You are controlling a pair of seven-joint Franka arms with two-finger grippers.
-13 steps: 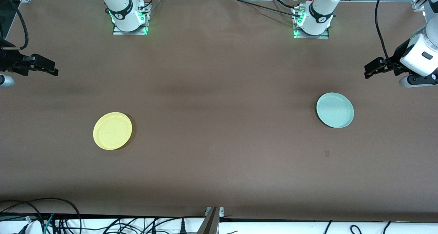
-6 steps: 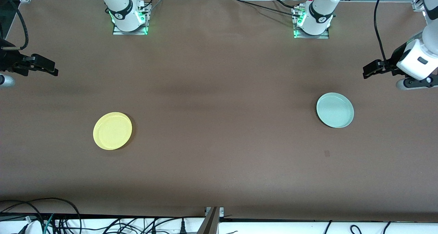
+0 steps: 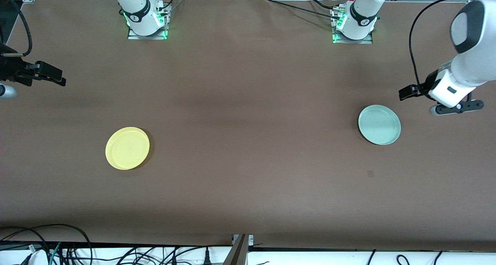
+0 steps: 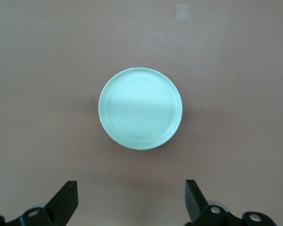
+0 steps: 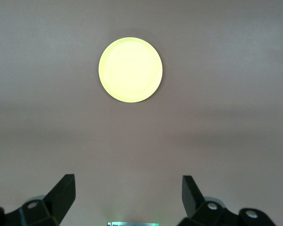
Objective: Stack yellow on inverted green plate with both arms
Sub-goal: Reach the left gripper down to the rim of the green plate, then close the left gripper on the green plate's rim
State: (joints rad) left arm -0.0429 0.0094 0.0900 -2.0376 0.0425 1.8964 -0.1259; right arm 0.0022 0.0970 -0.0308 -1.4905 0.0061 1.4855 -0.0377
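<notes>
The yellow plate (image 3: 127,148) lies flat on the brown table toward the right arm's end, also seen in the right wrist view (image 5: 130,69). The green plate (image 3: 379,124) lies flat toward the left arm's end, hollow side seemingly up; the left wrist view shows it ahead of the fingers (image 4: 140,108). My left gripper (image 3: 404,93) hangs open over bare table just beside the green plate, apart from it (image 4: 131,187). My right gripper (image 3: 59,79) (image 5: 127,182) waits open over the table's edge at the right arm's end, well away from the yellow plate. Both grippers hold nothing.
The two arm bases (image 3: 146,23) (image 3: 353,24) with green lights stand along the table's far edge. Cables (image 3: 58,249) run along the edge nearest the camera. A small dark mark (image 3: 370,174) sits on the cloth nearer the camera than the green plate.
The left arm has swung in and lowered its gripper closer to the green plate. The right arm and both plates have not moved.
</notes>
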